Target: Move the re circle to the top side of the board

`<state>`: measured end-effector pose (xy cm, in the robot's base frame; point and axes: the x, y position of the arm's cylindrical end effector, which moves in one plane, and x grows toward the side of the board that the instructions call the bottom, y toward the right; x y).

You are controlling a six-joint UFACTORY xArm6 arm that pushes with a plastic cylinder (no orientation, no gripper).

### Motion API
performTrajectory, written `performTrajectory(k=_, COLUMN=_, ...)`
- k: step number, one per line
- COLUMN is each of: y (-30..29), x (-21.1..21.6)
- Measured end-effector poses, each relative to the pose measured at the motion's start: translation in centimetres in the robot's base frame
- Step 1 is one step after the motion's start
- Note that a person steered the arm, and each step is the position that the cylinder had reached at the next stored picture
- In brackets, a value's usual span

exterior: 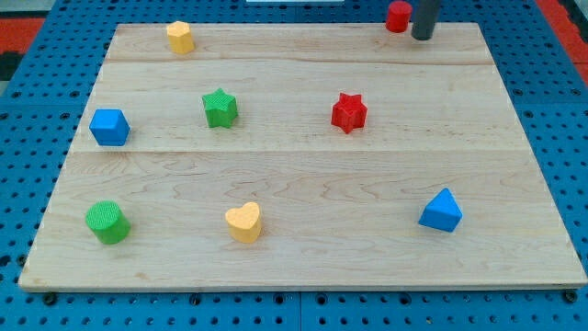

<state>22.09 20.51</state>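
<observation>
At the view's top right: my tip (422,37) stands on the far edge of the board, just right of the red cylinder (397,17) and close enough that contact cannot be ruled out.
Jaws: the arm carries none; it ends in a plain dark rod that has hold of nothing.
Task block: the red cylinder sits at the board's top edge, right of centre, wholly inside the frame.
Worktop: a pale wooden board (303,170) lying on a blue perforated surface (28,101).
Top left: a yellow block (180,37), shape unclear, near the far edge.
Left edge: a blue cube (109,127), about mid-height.
Centre left: a green star (220,108), right of the blue cube and well apart from it.
Centre right: a red star (348,112), level with the green star, well below my tip.
Bottom left: a green cylinder (107,222).
Bottom centre: a yellow heart (243,222), level with the green cylinder.
Bottom right: a blue triangular block (442,211), well apart from every other block.
</observation>
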Motion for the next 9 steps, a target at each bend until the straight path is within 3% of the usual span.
performTrajectory(k=1, y=0.58, x=-2.59)
performTrajectory(k=9, y=-0.20, x=-2.92)
